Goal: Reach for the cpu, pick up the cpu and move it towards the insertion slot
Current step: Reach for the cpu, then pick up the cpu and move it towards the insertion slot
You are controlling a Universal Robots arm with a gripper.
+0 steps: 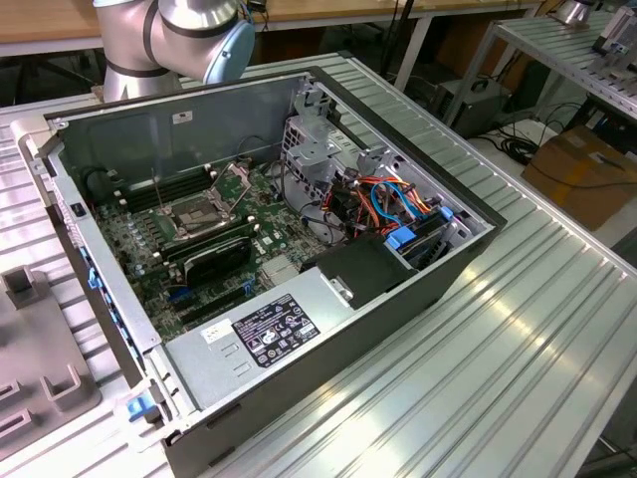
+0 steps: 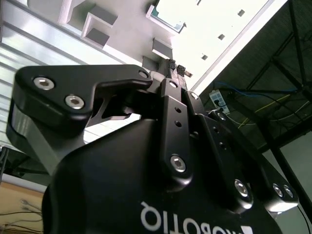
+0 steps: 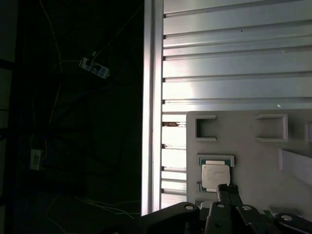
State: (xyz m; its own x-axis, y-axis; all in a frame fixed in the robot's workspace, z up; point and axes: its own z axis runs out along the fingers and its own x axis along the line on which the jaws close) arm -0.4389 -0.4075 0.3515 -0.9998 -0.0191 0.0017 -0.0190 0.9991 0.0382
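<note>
The cpu [image 3: 216, 176], a small square chip with a silver-grey face, lies flat in a raised corner holder on a light grey fixture plate [image 3: 243, 141]. It is also seen in the second wrist view as the cpu [image 2: 168, 14]. My gripper [image 3: 227, 189] hovers just short of the chip's near edge, apart from it. Its two fingertips [image 2: 171, 65] sit close together with nothing between them. The insertion slot [image 1: 204, 214], a silver-framed socket with its plate hinged up, sits on the green motherboard inside the open computer case [image 1: 398, 299] in the exterior view.
The fixture plate [image 1: 40, 383] carries several raised brackets [image 3: 205, 127]. The ribbed metal table [image 3: 234, 58] ends at an edge beside the plate, with dark floor and cables [image 3: 92, 68] beyond. The case's walls, drive cage [image 1: 318, 139] and black heatsink [image 1: 217, 257] surround the socket.
</note>
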